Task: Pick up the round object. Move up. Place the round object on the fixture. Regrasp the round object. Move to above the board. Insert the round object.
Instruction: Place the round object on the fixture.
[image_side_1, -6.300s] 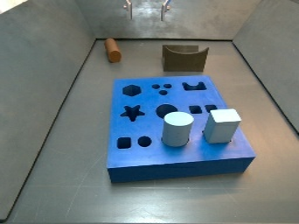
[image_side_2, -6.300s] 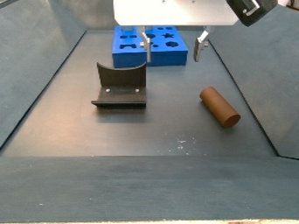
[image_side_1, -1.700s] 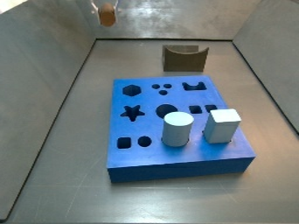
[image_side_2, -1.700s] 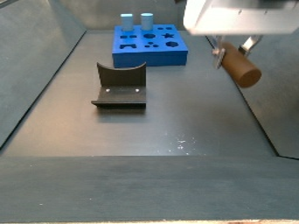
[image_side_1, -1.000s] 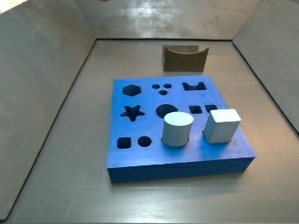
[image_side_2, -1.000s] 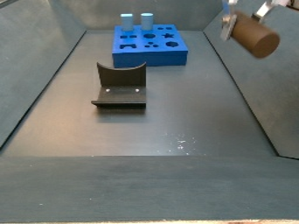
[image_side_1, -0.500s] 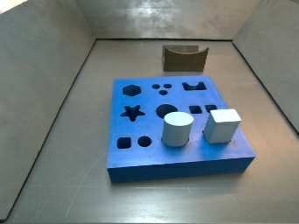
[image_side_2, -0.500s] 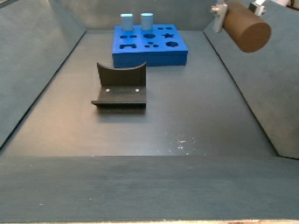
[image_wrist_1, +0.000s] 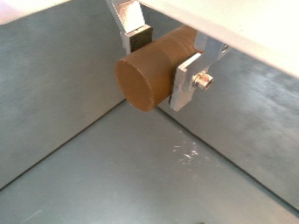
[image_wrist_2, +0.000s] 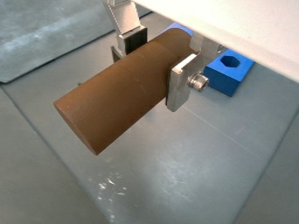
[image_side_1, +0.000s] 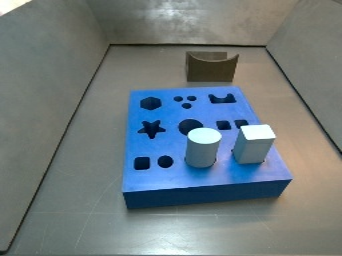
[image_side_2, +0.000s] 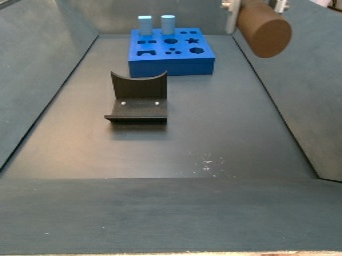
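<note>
Wrist views: tool (image_wrist_2: 156, 63) clamped on round object (image_wrist_2: 117, 96), held high above floor, well apart from fixture (image_side_2: 136, 98). Peg looks stiff, light, smooth wood; could slip or swing. Grip sits near one end; regrasp nearer middle seems safer.

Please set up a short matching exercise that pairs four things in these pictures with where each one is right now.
Things:
1. round object
2. fixture
3. pale cylinder
4. board

Places:
A. standing upright on the board beside a pale block
B. flat on the floor, with dark cut-out holes in its top
C. clamped in the gripper, lifted clear of the floor
D. on the floor, apart from the board, its notch unoccupied

Pairs: 1-C, 2-D, 3-A, 4-B
</note>
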